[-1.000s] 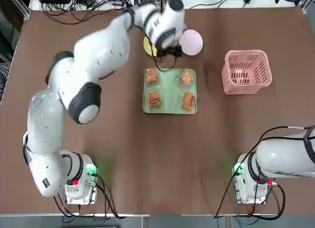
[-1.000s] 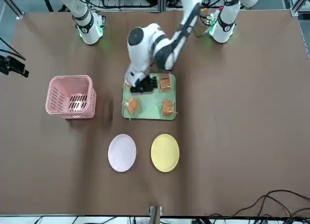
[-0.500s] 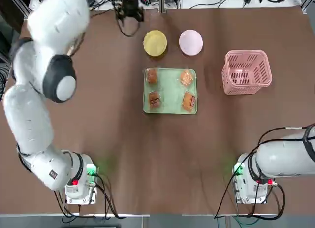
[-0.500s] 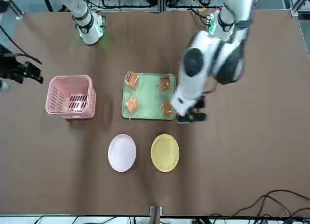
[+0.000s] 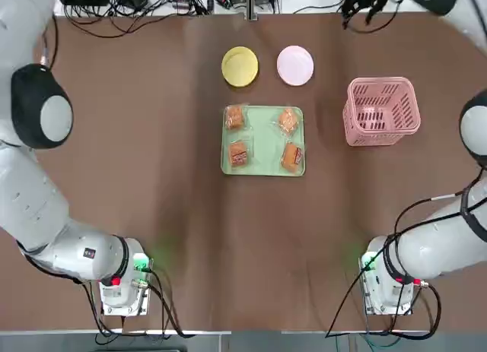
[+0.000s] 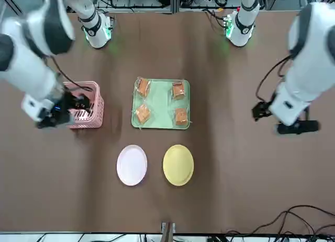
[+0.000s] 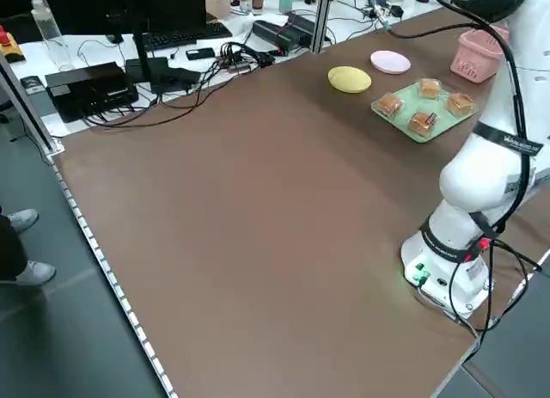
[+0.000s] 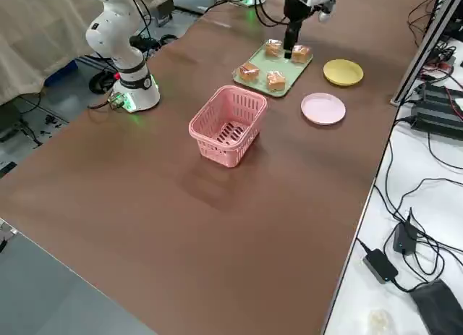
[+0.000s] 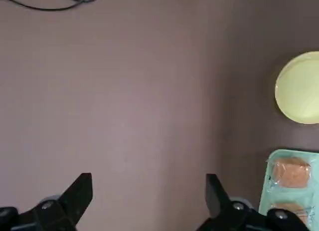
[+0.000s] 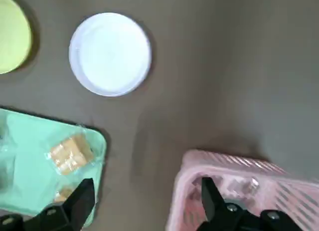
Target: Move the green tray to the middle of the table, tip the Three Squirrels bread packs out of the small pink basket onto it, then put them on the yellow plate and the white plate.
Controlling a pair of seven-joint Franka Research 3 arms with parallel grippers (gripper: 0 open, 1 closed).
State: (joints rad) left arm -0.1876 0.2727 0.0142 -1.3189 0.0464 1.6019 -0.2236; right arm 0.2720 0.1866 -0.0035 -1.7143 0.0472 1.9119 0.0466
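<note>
Presently, item one: the right gripper (image 10: 142,203), fingers spread wide and holding nothing, hangs above the far rim of the small pink basket (image 5: 381,110), which stands upright on the table (image 5: 152,185), well to the right of centre and apparently emptied.

Item two: the left gripper (image 9: 149,198), fingers likewise spread wide and empty, is raised over bare cloth on the left side, with the yellow plate (image 9: 299,87) off to one side of its wrist view.

Item three: the green tray (image 5: 263,140) lies flat mid-table. On it rest four Three Squirrels bread packs (image 5: 235,117), one near each corner, apart from one another.

Item four: the yellow plate and the white plate (image 5: 294,65) sit side by side just beyond the tray's far edge, both bare.

Status, by judgement: tray placed, packs tipped out; transfer to the plates not yet begun.

Hazards, by judgement:
- The clear wrappers look slippery and soft; a pinch at a film edge could let a pack slide free over the table.
- Packs lie near the low rim; a descending finger could catch it and shift the tray.
- The right gripper, so near the basket, could knock it when swinging toward the tray.
</note>
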